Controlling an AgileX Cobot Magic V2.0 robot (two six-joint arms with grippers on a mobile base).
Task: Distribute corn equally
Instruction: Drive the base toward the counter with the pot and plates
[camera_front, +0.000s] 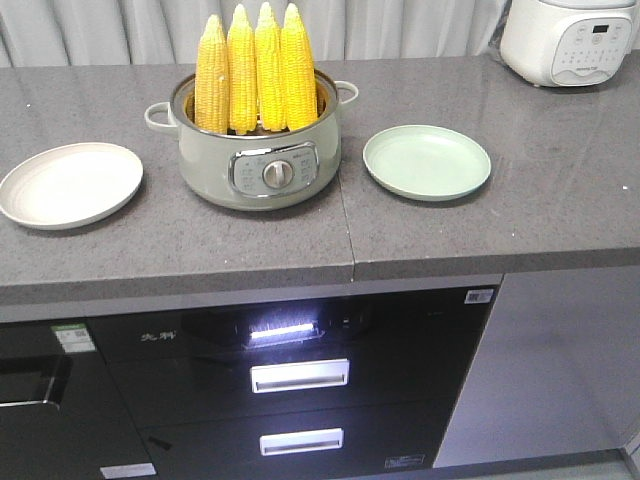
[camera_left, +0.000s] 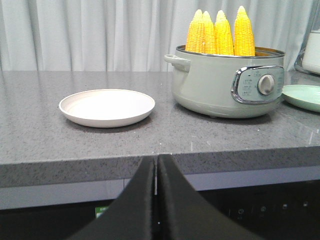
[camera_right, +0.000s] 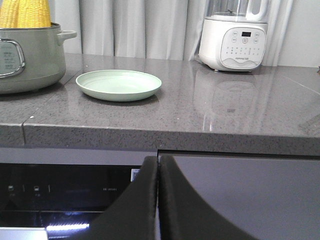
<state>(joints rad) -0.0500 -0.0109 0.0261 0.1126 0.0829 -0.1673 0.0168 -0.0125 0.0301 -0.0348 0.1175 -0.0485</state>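
4 corn cobs (camera_front: 243, 70) standing tips-up in pot (camera_front: 205, 165), sitting ahead-right of left gripper (camera_left: 156, 162), likely the nearer; it and right gripper (camera_right: 158, 162) both sitting pinched shut, empty.

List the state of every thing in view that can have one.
corn, four cobs standing upright in the pot, none on a plate
pot, no lid on, holding all the corn
cream plate, empty
green plate, empty
left gripper, shut, holding nothing
right gripper, shut, holding nothing
drawers, shut
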